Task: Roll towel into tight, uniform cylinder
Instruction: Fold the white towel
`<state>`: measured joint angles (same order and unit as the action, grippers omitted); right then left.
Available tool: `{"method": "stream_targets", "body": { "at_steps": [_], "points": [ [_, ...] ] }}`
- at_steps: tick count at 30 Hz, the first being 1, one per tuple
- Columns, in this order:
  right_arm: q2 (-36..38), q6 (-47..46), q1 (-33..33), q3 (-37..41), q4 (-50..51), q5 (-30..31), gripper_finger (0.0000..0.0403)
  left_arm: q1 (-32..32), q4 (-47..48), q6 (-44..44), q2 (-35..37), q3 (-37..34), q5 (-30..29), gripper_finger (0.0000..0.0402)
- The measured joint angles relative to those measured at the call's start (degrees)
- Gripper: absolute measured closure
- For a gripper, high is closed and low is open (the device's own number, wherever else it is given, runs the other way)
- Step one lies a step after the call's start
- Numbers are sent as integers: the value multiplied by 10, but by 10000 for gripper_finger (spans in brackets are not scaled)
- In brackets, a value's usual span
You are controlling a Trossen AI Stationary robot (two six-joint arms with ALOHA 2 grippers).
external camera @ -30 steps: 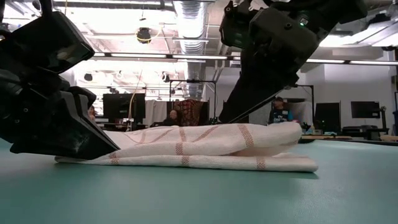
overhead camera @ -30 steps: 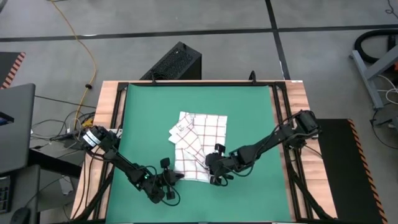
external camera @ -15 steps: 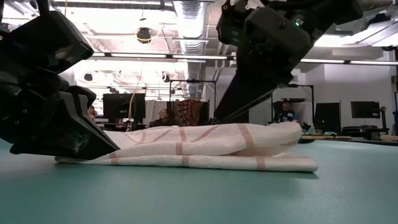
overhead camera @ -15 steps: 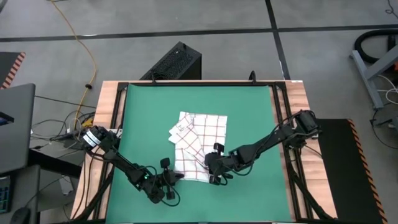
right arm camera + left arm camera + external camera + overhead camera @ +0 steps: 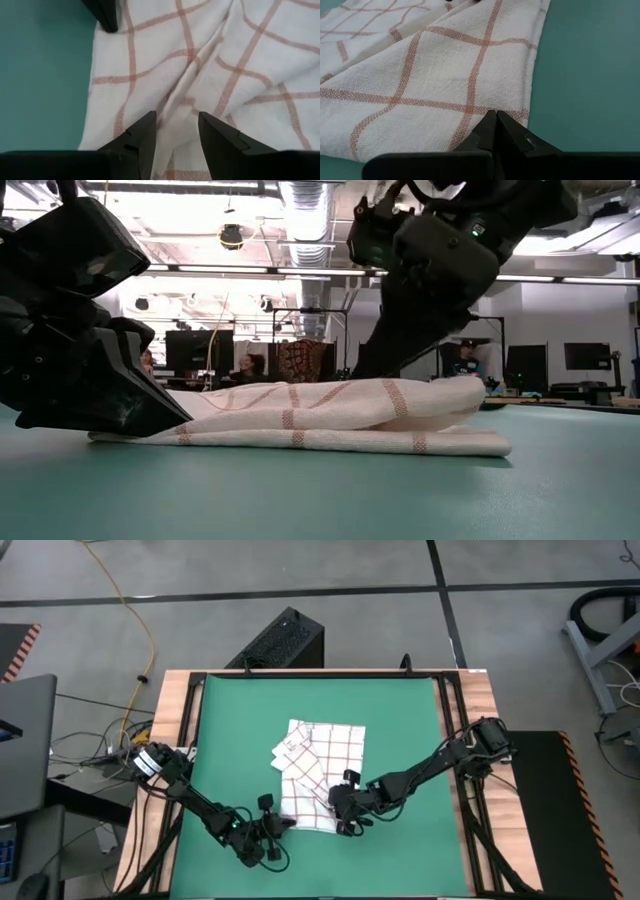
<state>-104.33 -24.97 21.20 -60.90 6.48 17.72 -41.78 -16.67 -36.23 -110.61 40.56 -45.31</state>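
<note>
The towel point(image 5: 315, 772), white with red-brown checks, lies loosely folded in several layers on the green mat point(image 5: 400, 720). Its upper layer bulges over a flat lower layer point(image 5: 300, 440). My left gripper point(image 5: 284, 823) is shut at the towel's near left corner. My right gripper point(image 5: 175, 131) is open at the towel's near right part, slanting down. Its two fingers stand on either side of a raised ridge of cloth point(image 5: 187, 100). In the low view the towel's bulge hides its fingertips. My left gripper lies with its shut fingertips point(image 5: 496, 117) on the towel's near hem point(image 5: 515, 114), close to the corner. It slants down from the table's near left side. The lower layer point(image 5: 110, 437) runs flat under the fingers; whether a layer is pinched between them, I cannot tell. My right gripper may or may not touch the ridge between its fingers; I cannot tell.
Bare green mat surrounds the towel on all sides. The wooden table frame point(image 5: 175, 740) borders the mat. A black box point(image 5: 285, 640) sits on the floor beyond the far edge. In the low view, monitors and people show far behind the table.
</note>
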Motion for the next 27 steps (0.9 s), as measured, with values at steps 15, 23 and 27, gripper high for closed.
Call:
{"method": "stream_targets", "body": {
  "at_steps": [15,23,27],
  "points": [
    [-9,0,0,0,-13,-13,241,0,0,0,0,0,-1,402],
    [-22,0,-5,-3,-10,-41,243,0,-6,5,0,-1,-3,401],
    [-23,0,-7,-3,-13,-42,274,0,-8,10,0,-1,-4,401]
  ]
}}
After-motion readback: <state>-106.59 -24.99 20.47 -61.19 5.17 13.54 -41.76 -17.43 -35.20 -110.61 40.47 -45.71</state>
